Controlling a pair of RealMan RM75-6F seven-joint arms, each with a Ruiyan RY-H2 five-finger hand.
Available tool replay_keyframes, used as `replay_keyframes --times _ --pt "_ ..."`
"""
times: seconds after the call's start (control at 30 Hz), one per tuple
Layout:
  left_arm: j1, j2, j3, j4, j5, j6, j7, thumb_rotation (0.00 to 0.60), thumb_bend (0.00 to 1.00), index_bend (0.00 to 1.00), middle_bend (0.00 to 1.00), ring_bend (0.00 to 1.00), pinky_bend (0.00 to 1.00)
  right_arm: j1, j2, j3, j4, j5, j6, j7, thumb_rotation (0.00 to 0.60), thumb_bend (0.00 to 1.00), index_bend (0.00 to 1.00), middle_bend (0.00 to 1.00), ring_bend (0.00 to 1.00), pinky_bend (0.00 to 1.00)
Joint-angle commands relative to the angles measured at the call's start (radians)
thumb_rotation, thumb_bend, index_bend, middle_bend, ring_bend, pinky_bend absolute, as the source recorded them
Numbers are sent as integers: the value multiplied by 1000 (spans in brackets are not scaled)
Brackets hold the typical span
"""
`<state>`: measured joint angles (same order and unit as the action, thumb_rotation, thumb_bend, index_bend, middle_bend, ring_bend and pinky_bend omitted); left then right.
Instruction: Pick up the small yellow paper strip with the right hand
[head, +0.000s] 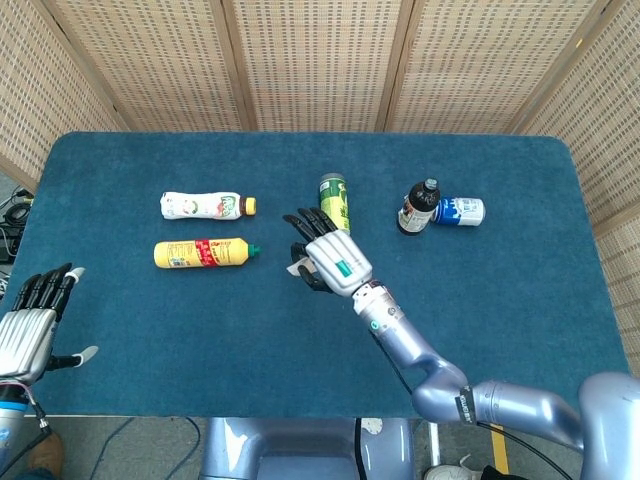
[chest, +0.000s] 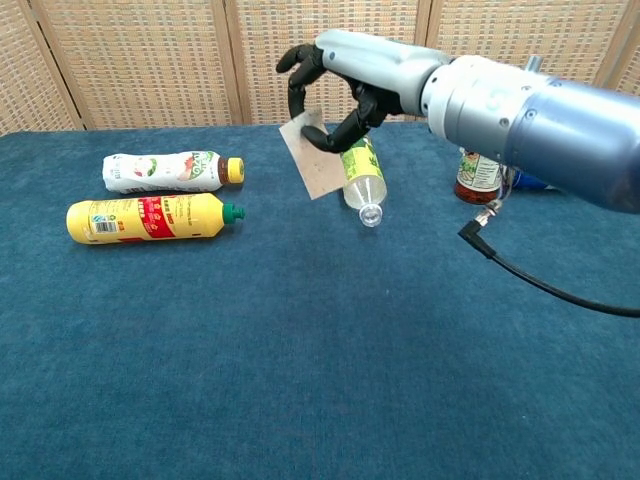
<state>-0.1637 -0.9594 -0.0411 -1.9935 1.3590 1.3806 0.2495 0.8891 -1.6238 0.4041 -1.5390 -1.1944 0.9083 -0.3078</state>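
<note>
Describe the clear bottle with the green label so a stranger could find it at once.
Start at the blue table and look to its middle, toward the wicker screen. The clear bottle lies on its side there, partly behind the raised right hand, which holds a paper strip. Unlike the white and yellow bottles lying to the left, it is see-through, with a green label.

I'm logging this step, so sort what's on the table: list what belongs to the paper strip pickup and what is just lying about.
Part of the job:
- paper strip, pinched and lifted off the table
- right hand, holding it

Just lying about:
- yellow bottle
- white bottle
- clear green-label bottle
- dark brown bottle
- blue can
- left hand, idle at the table edge
</note>
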Motion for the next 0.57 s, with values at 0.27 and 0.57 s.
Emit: replay_keyframes --times 0.27,0.57 --pt "6 24 9 2 38 1 -48 600 0 0 0 0 0 5 102 34 -227 357 -213 206 600 579 858 73 0 0" --pt "3 30 12 1 47 -9 -60 600 0 0 0 0 0 -31 105 4 -225 421 -334 409 600 575 859 73 0 0"
